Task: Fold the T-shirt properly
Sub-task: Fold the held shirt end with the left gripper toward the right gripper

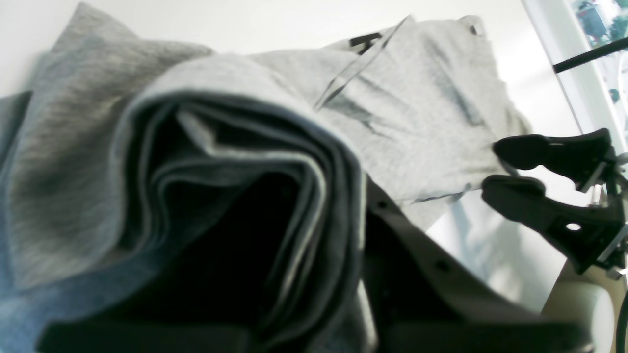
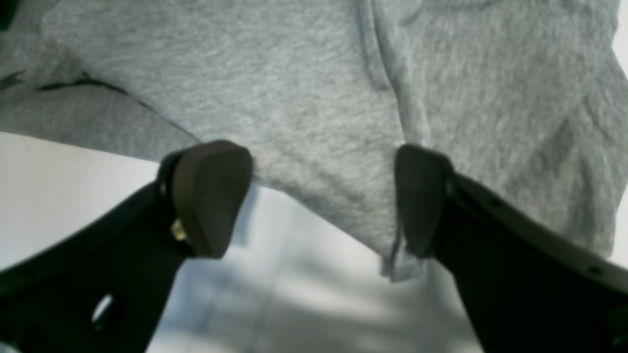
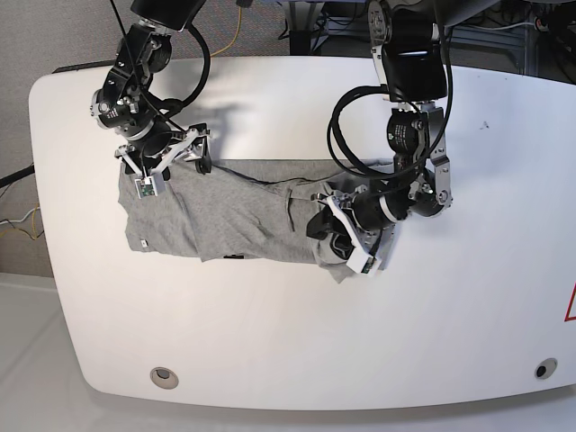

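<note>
**Grey T-shirt held at one end, second claw spread at the other**

Nearest the lower edge of the base view, a round hole [image 3: 163, 376] sits in the white table [image 3: 270, 342], and a second hole [image 3: 540, 369] lies near the corner on that view's right. Farther in, the T-shirt [image 3: 234, 211] lies crumpled across the middle of the table, stretched between the two arms. A small white tag [image 3: 142, 243] shows at its edge on that view's left.

The left gripper [image 3: 335, 236] stands over the bunched end of the cloth, and its body hides the fabric beneath it. Its claw is pressed together on the T-shirt. The left wrist view gives what the base view cannot: several folded layers of grey cloth curling around a dark hollow close to the lens, with a fragment of black print farther off.

The right gripper [image 3: 171, 160] sits at the far end of the garment, its claw spread wide. The right wrist view shows both fingertips [image 2: 211, 196] hovering above the hem's edge with cloth between them, unpinched. Black cables [image 3: 346, 135] loop above the left arm.
</note>
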`<state>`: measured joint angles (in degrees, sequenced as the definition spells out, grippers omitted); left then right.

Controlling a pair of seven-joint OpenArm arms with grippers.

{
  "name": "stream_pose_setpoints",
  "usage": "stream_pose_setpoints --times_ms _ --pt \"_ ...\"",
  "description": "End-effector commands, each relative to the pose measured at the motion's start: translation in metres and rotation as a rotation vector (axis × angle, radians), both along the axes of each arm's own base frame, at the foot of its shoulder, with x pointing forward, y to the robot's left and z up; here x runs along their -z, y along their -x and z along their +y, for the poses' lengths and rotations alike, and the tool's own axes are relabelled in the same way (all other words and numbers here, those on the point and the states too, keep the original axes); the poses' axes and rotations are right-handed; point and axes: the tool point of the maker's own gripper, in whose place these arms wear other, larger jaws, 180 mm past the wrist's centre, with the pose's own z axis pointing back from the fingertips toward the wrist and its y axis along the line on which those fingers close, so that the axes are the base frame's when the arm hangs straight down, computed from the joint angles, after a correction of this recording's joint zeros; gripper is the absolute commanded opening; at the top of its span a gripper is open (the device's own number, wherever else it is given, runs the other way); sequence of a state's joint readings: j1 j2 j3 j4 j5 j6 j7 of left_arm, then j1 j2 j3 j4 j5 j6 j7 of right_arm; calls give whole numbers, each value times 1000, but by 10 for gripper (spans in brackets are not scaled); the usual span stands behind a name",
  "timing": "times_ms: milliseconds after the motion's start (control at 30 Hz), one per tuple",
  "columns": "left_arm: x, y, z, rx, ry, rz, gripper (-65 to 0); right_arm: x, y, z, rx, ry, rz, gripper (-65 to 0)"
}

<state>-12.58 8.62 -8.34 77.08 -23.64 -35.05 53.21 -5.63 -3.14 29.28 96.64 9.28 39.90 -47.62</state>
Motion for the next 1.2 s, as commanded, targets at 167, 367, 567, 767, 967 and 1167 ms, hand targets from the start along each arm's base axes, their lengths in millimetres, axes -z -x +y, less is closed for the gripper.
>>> stream_pose_setpoints --times_ms 167,367,567,767,967,1167 --pt "-33 -3 -41 100 73 -123 -383 -13 -10 -1 2 -5 -57 -158" --pt "-42 3 -73 203 49 -168 -304 -12 -11 0 -1 -8 -55 -160" --pt "-50 3 -83 248 38 -190 -285 -11 -10 0 -1 -9 -54 -160" --pt "-62 3 -86 300 34 -226 -243 -9 -9 0 -2 -9 -42 -158" --pt "-92 3 -87 309 98 -284 -224 -9 -9 0 -1 -8 -41 -158" --pt "-138 7 -74 280 156 -401 -230 -9 -9 0 -1 -8 -41 -159"
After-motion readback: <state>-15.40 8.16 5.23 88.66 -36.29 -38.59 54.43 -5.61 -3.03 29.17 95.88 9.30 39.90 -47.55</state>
